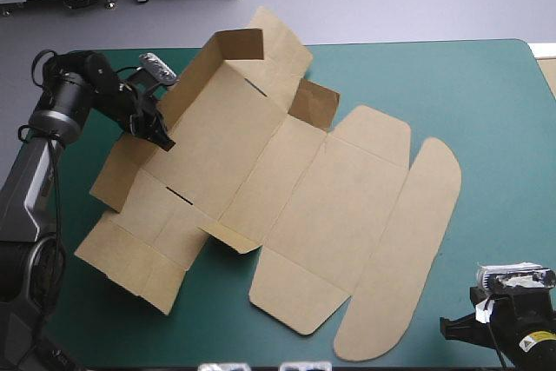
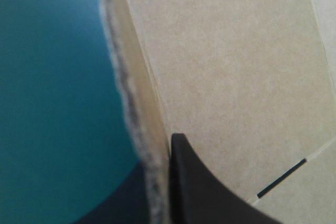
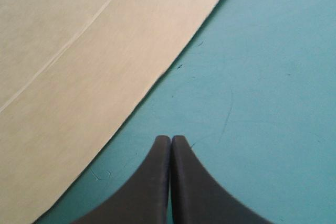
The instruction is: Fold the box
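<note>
The brown box (image 1: 295,188) lies as a cut sheet across the middle of the teal-green table. Its rounded lid flap (image 1: 408,249) lies flat toward the front right. The left side wall (image 1: 187,84) stands tilted up, and two small flaps (image 1: 314,103) at the far end are raised. My left gripper (image 1: 161,136) pinches that wall's edge. In the left wrist view it (image 2: 157,153) is shut on the board edge (image 2: 134,103), with one black finger (image 2: 199,192) on the inner face. My right gripper (image 3: 171,139) is shut and holds nothing, low over the cover beside the lid's curved edge (image 3: 79,77).
Bare teal-green cover (image 1: 486,102) stretches along the table's right side and the front left corner. A far flap of the box (image 1: 278,30) reaches past the table's far edge. The right arm (image 1: 512,319) sits at the front right corner.
</note>
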